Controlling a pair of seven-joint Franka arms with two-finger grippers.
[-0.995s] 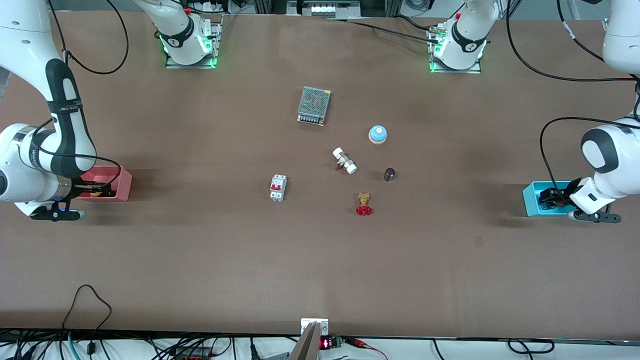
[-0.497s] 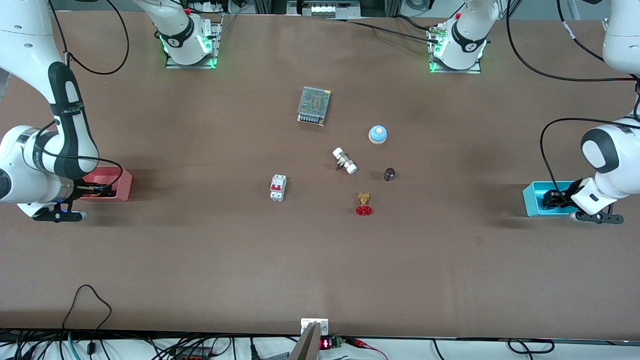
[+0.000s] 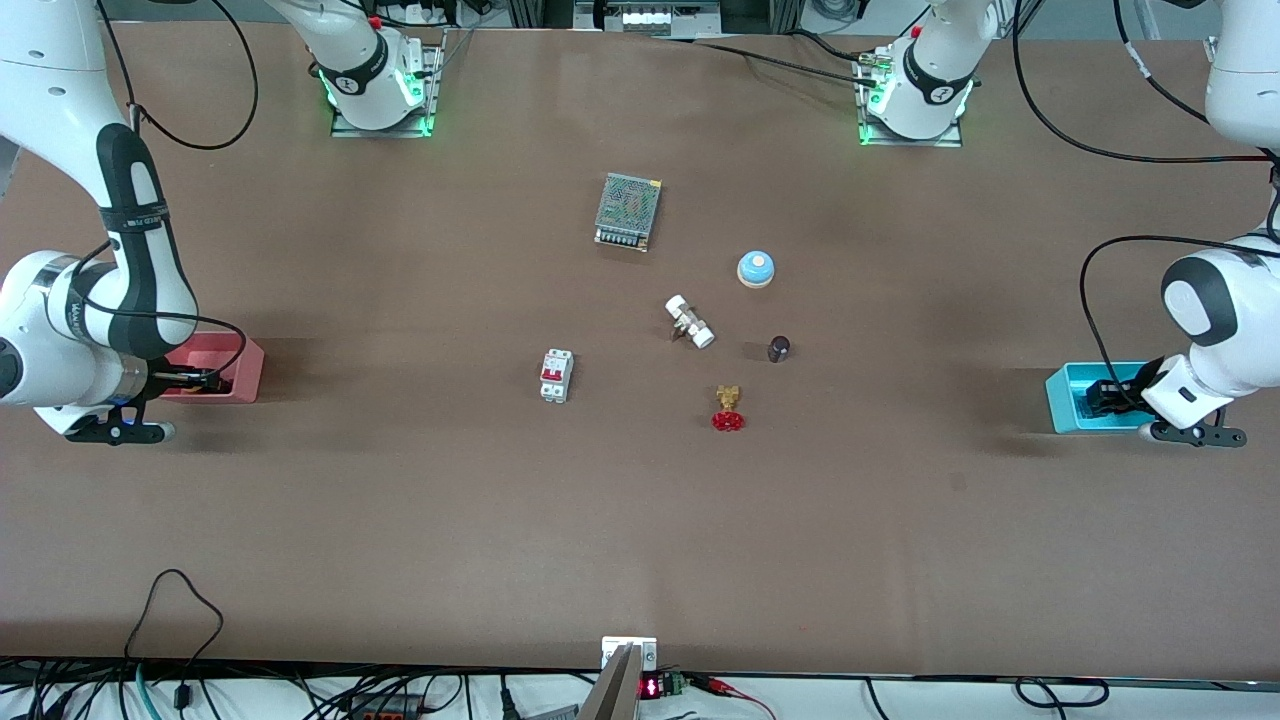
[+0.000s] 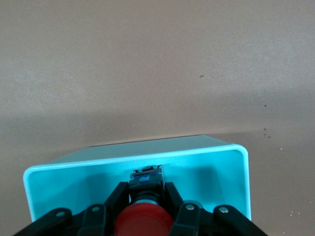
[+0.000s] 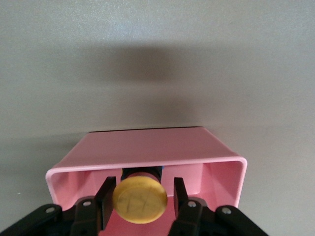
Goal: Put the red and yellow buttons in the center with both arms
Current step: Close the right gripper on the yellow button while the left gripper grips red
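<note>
The red button (image 4: 145, 223) lies in a blue bin (image 4: 236, 162) at the left arm's end of the table. My left gripper (image 4: 147, 189) is down in that bin (image 3: 1062, 384), its fingers closed against the button's black body. The yellow button (image 5: 140, 199) lies in a pink bin (image 5: 147, 147) at the right arm's end. My right gripper (image 5: 142, 184) is in that bin (image 3: 247, 365) and open, with a finger on each side of the button and a gap showing. The brown table centre (image 3: 640, 470) holds several objects.
Mid-table stand a metal power supply (image 3: 628, 210), a blue dome on a beige base (image 3: 756, 268), a white fitting (image 3: 690, 321), a small dark cylinder (image 3: 779, 348), a white and red breaker (image 3: 556, 375) and a brass valve with a red handwheel (image 3: 728, 408).
My left gripper has closed further in the blue bin around the red button. My right gripper has closed slightly at the pink bin.
</note>
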